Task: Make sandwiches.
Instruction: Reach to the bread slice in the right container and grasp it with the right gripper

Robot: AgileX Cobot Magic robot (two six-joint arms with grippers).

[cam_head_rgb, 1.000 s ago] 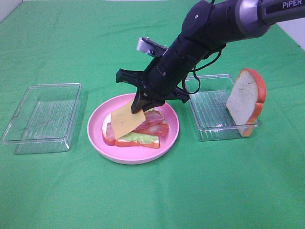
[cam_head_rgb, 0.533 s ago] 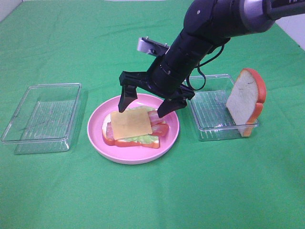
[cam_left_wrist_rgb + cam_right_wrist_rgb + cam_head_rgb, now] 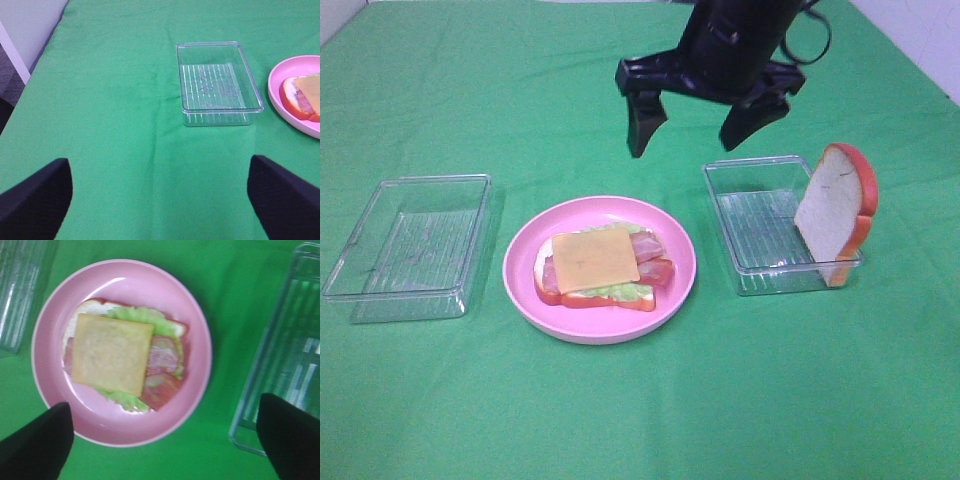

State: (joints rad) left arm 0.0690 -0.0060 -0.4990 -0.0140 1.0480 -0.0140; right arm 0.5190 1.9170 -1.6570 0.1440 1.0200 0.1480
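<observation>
A partly built sandwich (image 3: 600,268) lies on the round pink plate (image 3: 525,290): a bread slice, green lettuce, pink bacon and a yellow cheese slice (image 3: 595,259) on top. It also shows in the right wrist view (image 3: 122,360) and partly in the left wrist view (image 3: 302,97). A second bread slice (image 3: 836,212) leans upright at the far right end of the right clear tray (image 3: 760,225). My right gripper (image 3: 705,122) is open and empty, high above and behind the plate. My left gripper (image 3: 160,197) is open and empty over bare cloth, apart from the left tray.
An empty clear tray (image 3: 410,245) stands left of the plate and also shows in the left wrist view (image 3: 217,82). Green cloth covers the table. The table's left edge shows in the left wrist view.
My right gripper let go of the cheese slice onto the stack, opened, then rose up and back away from the plate. The cheese now lies flat on the bacon.
</observation>
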